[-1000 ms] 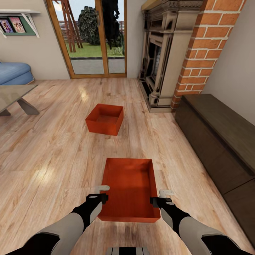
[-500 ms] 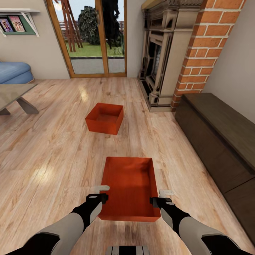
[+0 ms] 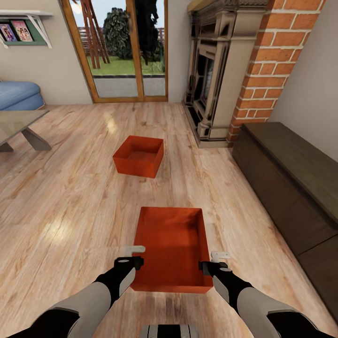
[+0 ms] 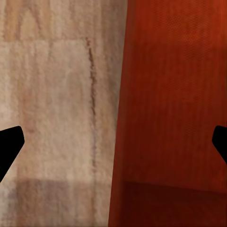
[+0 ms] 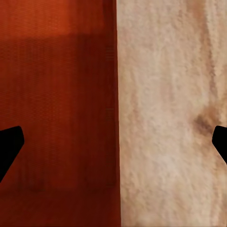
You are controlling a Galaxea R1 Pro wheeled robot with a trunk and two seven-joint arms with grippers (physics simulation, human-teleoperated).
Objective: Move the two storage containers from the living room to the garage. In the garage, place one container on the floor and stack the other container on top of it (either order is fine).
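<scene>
Head view looks down over the living room's wood-plank flooring [image 3: 61,197], where the two storage containers sit well apart from each other. The near container [image 3: 172,249] lies straight ahead between the two arms, open side up, its long sides running away from the robot. The far container [image 3: 139,156] rests farther out on the planks, turned at a slight angle, in front of the glass doors [image 3: 126,51] and left of the brick fireplace [image 3: 234,70].

The left gripper [image 3: 134,255] hangs over the near container's left wall, and the right gripper [image 3: 217,261] over its right wall. Both sets of jaws stand spread wide, grasping nothing. In the left wrist view the fingertips [image 4: 10,146] sit far apart with the container's edge [image 4: 170,118] running between them, one tip over the floor and one over the orange interior. The right wrist view shows the same straddle, its fingertips [image 5: 9,144] apart over the wall line [image 5: 116,113].

A dark low cabinet [image 3: 291,183] lines the right wall; a blue sofa [image 3: 19,96] and a glass table [image 3: 19,126] stand at left.
</scene>
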